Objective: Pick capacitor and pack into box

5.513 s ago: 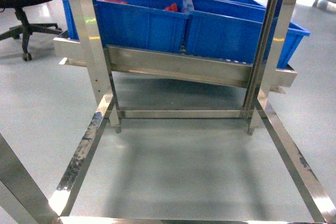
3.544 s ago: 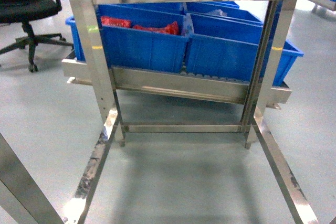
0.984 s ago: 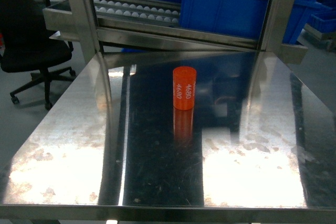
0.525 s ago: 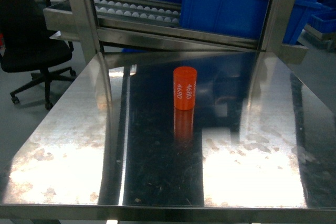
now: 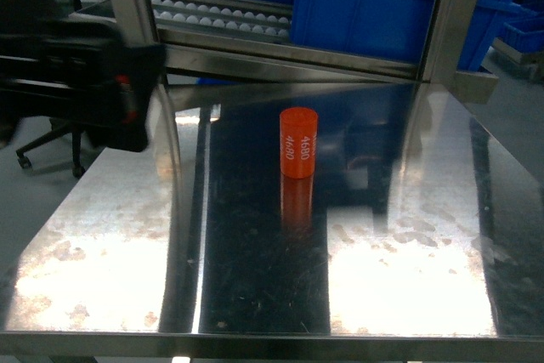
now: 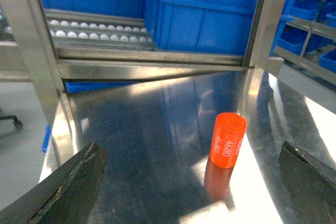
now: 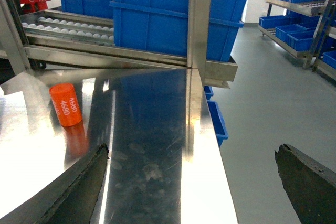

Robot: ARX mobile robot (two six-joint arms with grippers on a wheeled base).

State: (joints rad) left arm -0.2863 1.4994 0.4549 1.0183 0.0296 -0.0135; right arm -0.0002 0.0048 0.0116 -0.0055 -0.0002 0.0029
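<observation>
The capacitor is an orange cylinder marked 4680, standing upright near the middle of the steel table. In the left wrist view the capacitor stands ahead and to the right of centre. My left gripper is open and empty, short of the capacitor, with its fingers wide apart. A blurred black part of my left arm shows at the head view's left edge. My right gripper is open and empty over the table's right edge, with the capacitor far to its left. The box is out of view.
Behind the table stand steel rack posts, a roller track and big blue bins. An office chair stands at the left. Right of the table edge the drop goes to the floor, where a small blue bin sits.
The head camera rose from the rack's lower frame to the tabletop. In the last half second my left arm came into the head view from the left. The capacitor has not moved.
</observation>
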